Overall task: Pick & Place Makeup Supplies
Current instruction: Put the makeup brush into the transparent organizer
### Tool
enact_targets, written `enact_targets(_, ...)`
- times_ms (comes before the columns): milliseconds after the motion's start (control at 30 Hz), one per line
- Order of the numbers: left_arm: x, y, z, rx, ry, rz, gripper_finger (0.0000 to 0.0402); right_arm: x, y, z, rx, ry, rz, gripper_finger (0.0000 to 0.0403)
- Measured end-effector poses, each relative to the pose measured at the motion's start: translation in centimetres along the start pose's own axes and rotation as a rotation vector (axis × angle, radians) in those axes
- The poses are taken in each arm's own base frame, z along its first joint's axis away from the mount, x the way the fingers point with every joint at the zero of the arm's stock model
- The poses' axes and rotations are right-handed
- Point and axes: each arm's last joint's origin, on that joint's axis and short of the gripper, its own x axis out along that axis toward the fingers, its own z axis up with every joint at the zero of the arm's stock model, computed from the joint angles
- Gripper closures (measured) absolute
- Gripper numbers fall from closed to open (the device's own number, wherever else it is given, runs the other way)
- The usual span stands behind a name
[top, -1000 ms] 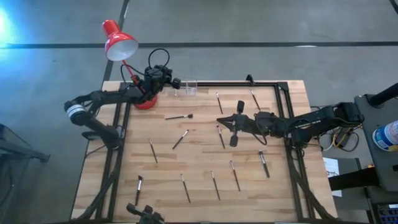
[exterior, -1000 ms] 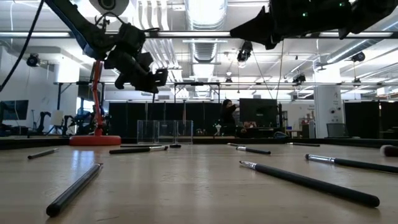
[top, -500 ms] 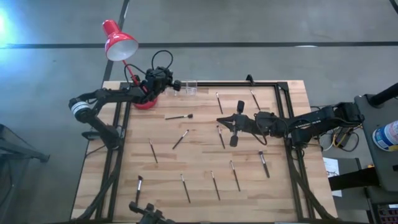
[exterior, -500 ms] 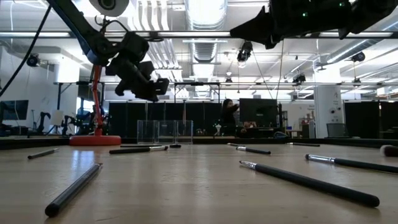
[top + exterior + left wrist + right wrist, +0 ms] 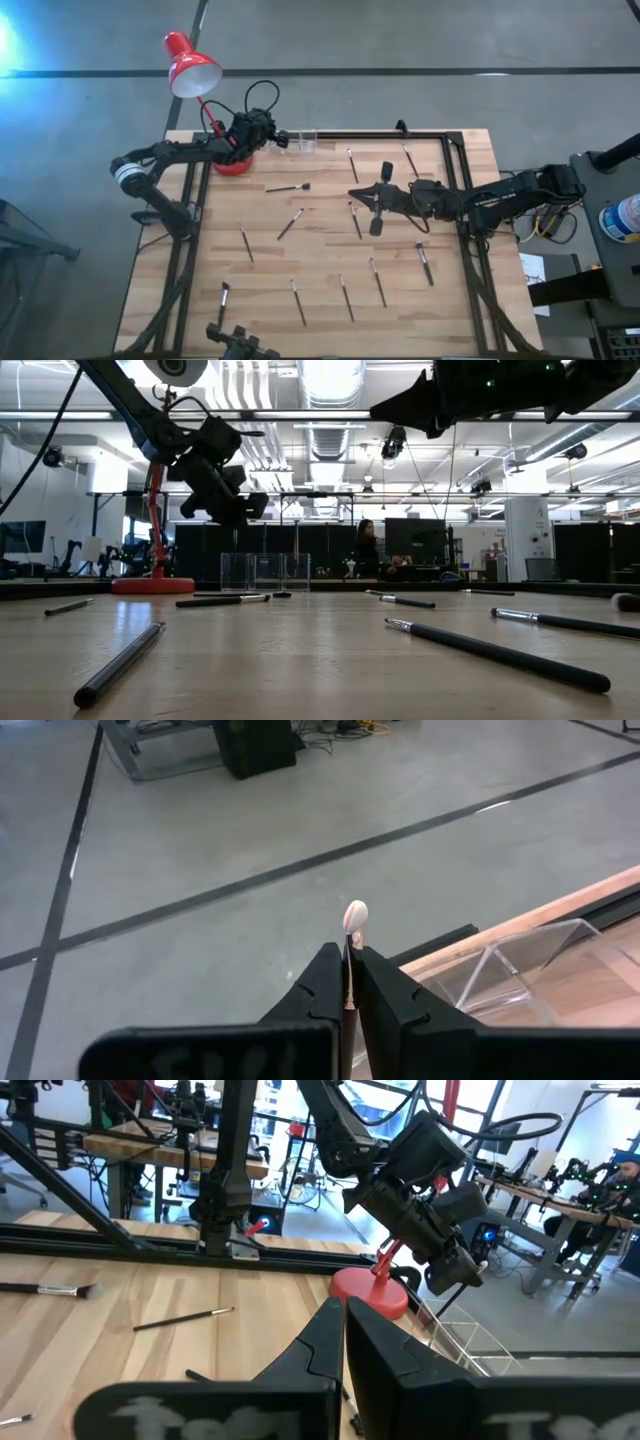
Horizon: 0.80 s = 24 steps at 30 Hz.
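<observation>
Black, the left claw [image 5: 350, 982] pinches a thin brush with a pale rounded tip [image 5: 354, 917], raised at the upper left of the high view beside the clear plastic box [image 5: 305, 140] and the red desk lamp [image 5: 192, 65]. The right claw [image 5: 377, 196], fingers shut and empty, hovers mid-frame. Other slim dark-handled makeup brushes [image 5: 290, 223] lie scattered on the pale wooden counter [image 5: 470, 300].

We can read no text, label, brand or number anywhere in these views. We see nothing printed on the table, and any signs in the room behind are too small to read.
</observation>
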Motion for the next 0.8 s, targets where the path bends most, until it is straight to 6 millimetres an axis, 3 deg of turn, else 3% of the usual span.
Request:
enact_targets(433, 1.1, 0.0, -1.2, 0.015, 0.05, 0.015, 0.0383, 0.0, 0.0, 0.0, 0.0, 0.0, 0.0, 0.0394)
enact_targets(800, 1.1, -0.2, -0.3, 0.006, 0.068, -0.022, 0.0347, 0.0, 0.0, 0.0, -0.005, 0.0, 0.0, 0.0394)
